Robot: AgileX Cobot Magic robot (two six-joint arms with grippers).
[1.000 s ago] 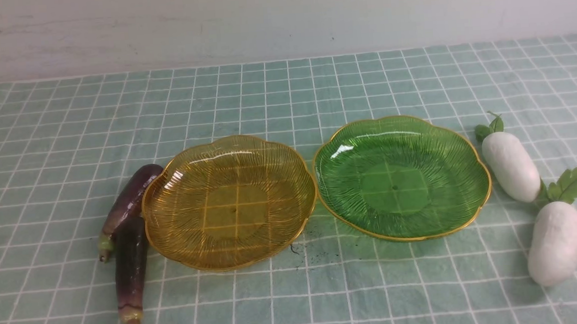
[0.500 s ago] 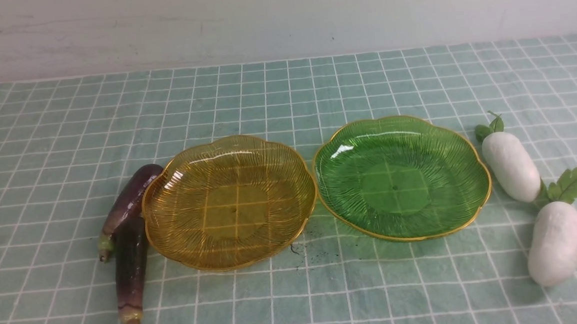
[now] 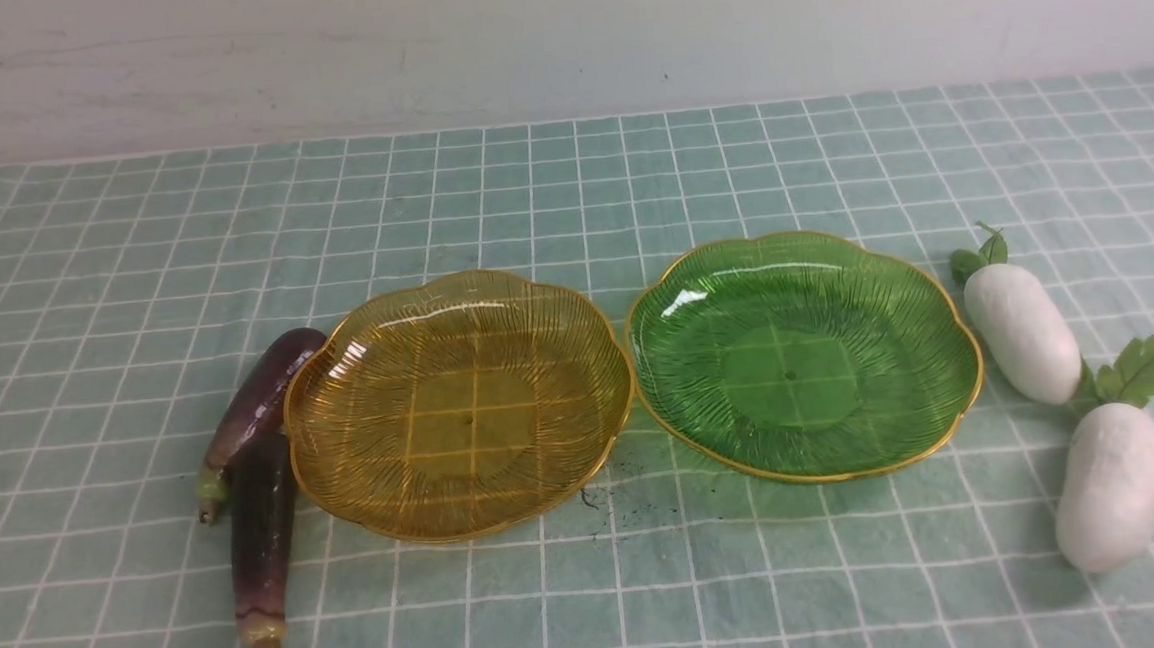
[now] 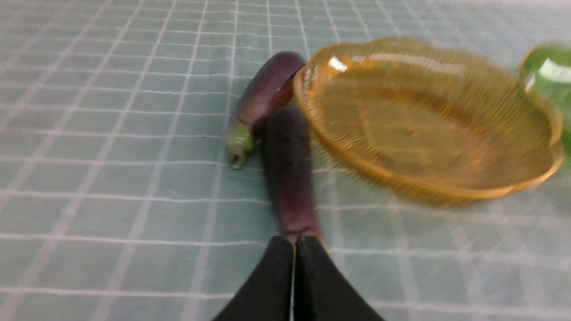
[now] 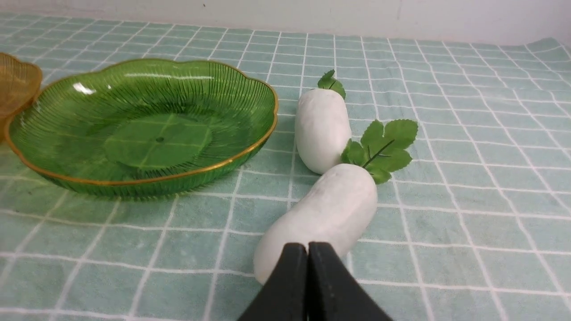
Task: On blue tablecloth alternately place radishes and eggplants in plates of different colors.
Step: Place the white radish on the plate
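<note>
Hovering pinched shut and empty, my left gripper [image 4: 294,249] faces touching eggplants [image 4: 289,174] beside the amber plate [image 4: 424,197], my right gripper [image 5: 308,255] two radishes [image 5: 328,209] beside the green plate [image 5: 134,182]; a careless grab could roll neighbours.

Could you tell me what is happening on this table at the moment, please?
Nothing is held yet. The amber plate and the green plate sit empty, side by side on the blue tablecloth. Two eggplants lie left of the amber plate, two radishes right of the green one. The left tool, shut, faces the nearer eggplant; the right tool, shut, faces the nearer radish.
</note>
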